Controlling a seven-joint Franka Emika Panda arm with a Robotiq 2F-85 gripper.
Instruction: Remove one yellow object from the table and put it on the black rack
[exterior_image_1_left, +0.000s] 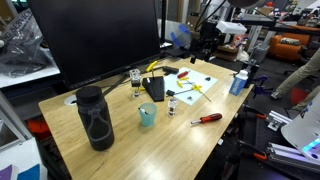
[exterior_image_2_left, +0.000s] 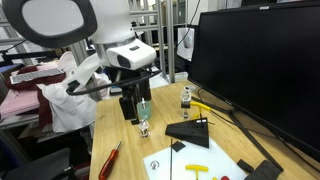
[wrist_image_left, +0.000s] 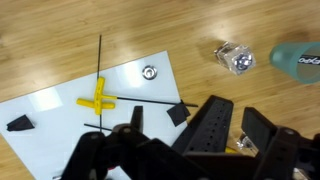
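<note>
Task not begun, by our judgement. The claw (exterior_image_2_left: 136, 108) hangs above the table (exterior_image_1_left: 185, 135) at centre left of an exterior view, jaws spread wide and holding nothing.

The yellow objects lie flat on the white sheet (wrist_image_left: 45, 100), left of centre in the wrist view. They are two T-handled hex keys, lying crossed.

The black rack (exterior_image_2_left: 188, 131) stands right of centre, apart from them. Another yellow piece (exterior_image_2_left: 200, 108) shows by the rack; we cannot tell whether it rests on it.

Left to do: grasp, carry, place.
</note>
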